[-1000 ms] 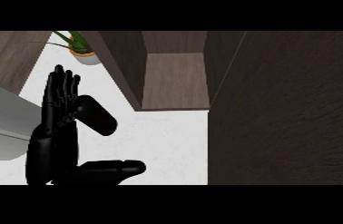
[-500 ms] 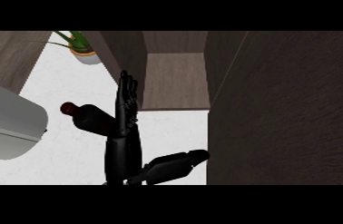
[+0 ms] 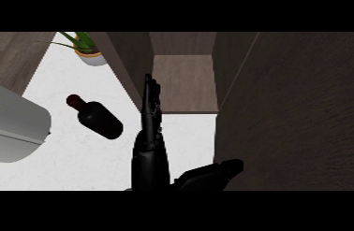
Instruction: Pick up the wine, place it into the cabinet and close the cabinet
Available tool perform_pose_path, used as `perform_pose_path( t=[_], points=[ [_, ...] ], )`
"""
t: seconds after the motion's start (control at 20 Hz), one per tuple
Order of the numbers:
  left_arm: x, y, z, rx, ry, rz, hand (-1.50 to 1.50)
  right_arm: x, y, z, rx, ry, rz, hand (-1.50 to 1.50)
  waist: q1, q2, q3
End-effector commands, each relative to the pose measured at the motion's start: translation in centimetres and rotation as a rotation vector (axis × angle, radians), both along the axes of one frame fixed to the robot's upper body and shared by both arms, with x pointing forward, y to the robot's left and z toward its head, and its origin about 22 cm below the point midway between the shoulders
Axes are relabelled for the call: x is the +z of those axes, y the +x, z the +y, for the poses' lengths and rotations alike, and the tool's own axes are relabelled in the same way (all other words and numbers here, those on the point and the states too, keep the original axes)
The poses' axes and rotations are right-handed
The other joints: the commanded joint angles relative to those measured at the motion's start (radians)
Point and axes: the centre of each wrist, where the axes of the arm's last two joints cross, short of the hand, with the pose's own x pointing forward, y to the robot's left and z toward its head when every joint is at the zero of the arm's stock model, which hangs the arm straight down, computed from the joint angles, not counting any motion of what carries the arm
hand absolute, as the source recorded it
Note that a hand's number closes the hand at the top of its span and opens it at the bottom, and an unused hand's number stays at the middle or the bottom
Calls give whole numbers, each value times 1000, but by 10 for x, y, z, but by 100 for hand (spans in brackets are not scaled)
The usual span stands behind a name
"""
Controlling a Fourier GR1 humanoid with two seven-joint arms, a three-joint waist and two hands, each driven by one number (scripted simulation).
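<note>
The wine bottle (image 3: 97,117) is dark with a red cap and lies on its side on the white counter, neck pointing up-left. My left hand (image 3: 149,150) stands edge-on just right of the bottle and apart from it. Its straight fingers (image 3: 149,97) point toward the cabinet and its thumb (image 3: 211,173) sticks out to the right. The hand is open and holds nothing. The cabinet (image 3: 183,83) stands open ahead, showing a bare brown shelf. My right hand shows nowhere.
The open cabinet door (image 3: 290,113) fills the right side as a tall dark panel. A potted plant (image 3: 88,51) stands at the back left. A grey appliance (image 3: 17,132) sits at the left edge.
My left hand has swung from the left side, where it partly covered the bottle, rightward to the cabinet's front and turned edge-on. The bottle has stayed where it was.
</note>
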Motion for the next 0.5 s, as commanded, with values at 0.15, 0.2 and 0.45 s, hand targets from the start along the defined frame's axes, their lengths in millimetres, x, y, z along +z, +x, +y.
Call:
perform_pose_path(
  t=[0.15,0.2,0.45],
  points=[
    [26,2,8,50,-56,12,-150,15,-10,4,-23,3,-30,-150,5,-1,0],
    [16,-10,-9,35,-64,12,-150,8,-8,2,-21,14,-41,-150,2,-1,0],
    [22,-19,11,105,-37,6,-150,15,-23,9,-35,2,-26,-150,5,-2,0]
  ],
)
